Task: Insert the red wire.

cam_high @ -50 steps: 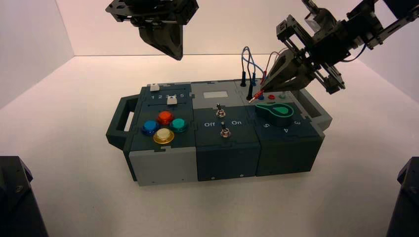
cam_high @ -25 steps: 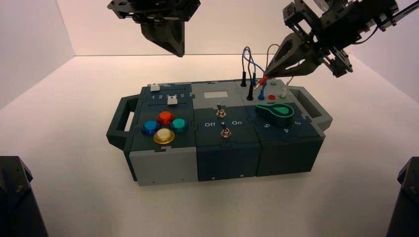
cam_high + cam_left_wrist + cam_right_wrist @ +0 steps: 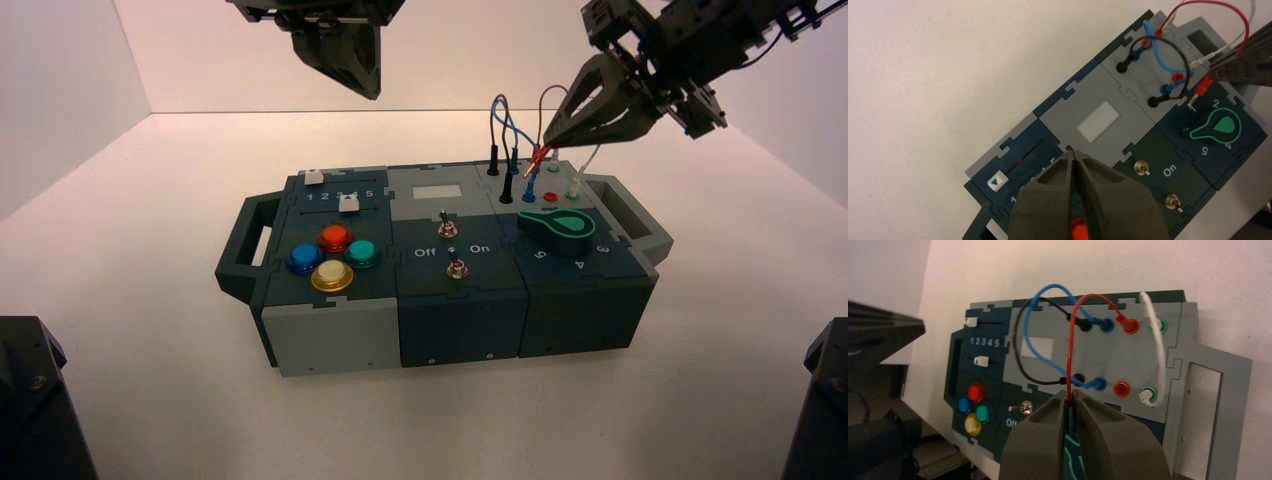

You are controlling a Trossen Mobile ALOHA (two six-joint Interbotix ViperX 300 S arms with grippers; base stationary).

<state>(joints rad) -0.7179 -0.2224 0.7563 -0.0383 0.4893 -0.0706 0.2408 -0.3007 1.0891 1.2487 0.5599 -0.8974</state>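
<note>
Right gripper [image 3: 1071,396], fingers clamped on the red wire's [image 3: 1071,347] free plug, tilts it near-left, just beside the empty near red socket [image 3: 1122,388]; left gripper [image 3: 1073,152], fingers together, waits left.

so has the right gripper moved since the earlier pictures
Yes: in the high view, the right gripper is now farther from the green-and-black knob, toward the picture's top.
</note>
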